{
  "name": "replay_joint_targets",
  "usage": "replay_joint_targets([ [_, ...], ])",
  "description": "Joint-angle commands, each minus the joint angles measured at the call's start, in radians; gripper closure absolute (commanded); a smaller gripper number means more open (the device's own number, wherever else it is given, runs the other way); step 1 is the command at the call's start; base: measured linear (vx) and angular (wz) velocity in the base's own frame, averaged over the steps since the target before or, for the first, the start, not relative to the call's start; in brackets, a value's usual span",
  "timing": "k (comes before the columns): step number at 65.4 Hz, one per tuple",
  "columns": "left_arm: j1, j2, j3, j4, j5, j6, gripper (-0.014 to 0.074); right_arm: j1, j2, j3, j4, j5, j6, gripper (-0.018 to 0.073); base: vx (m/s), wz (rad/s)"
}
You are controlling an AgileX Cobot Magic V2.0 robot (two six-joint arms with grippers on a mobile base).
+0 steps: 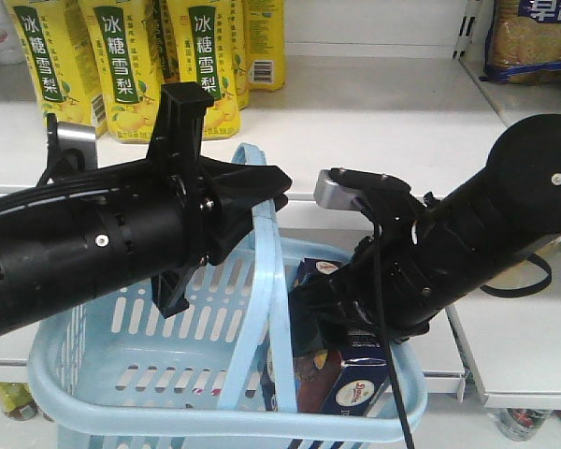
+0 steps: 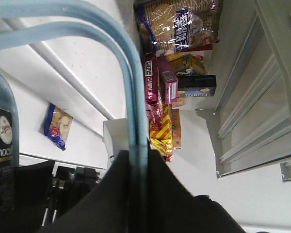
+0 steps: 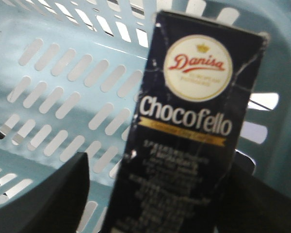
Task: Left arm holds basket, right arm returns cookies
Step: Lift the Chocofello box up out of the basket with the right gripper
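The left arm [image 1: 93, 243] is filling the foreground, its tool [image 2: 136, 194] clamping the basket [image 1: 84, 374] handle. Inside, the right tool [image 3: 155, 194] is gripping the cookies [image 3: 189, 131]: a light, stiff, crushable box, best held across its flat sides.

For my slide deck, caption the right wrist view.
Dark navy rectangular cardboard cookie box labelled Danisa Chocofello, framed by black jaws of the right gripper, inside the light blue slotted plastic basket.

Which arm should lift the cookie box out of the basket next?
Right. Its tool already straddles the cookie box inside the basket, while the left tool is clamped on the basket handle.
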Motion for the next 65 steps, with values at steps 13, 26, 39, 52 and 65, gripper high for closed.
replay_joint_targets([
  [13, 0.006, -0.03, -0.044, -0.02, -0.02, 0.032, 0.0599, 0.001, -0.004, -0.028, 0.01, -0.03, -0.008, 0.0321, 0.0, 0.0],
  [26, 0.006, -0.03, -0.044, -0.02, -0.02, 0.032, 0.0599, 0.001, -0.004, -0.028, 0.006, -0.027, -0.011, 0.054, 0.0, 0.0],
  [39, 0.006, -0.03, -0.044, -0.02, -0.02, 0.032, 0.0599, 0.001, -0.007, -0.028, 0.005, -0.02, -0.014, 0.0571, 0.0, 0.0],
  [52, 0.006, -0.03, -0.044, -0.02, -0.02, 0.032, 0.0599, 0.001, -0.032, -0.028, 0.011, -0.017, -0.014, 0.057, 0.0, 0.0],
  [65, 0.006, -0.03, -0.044, -0.02, -0.02, 0.032, 0.0599, 0.001, -0.08, -0.028, 0.026, -0.008, -0.009, 0.057, 0.0, 0.0],
])
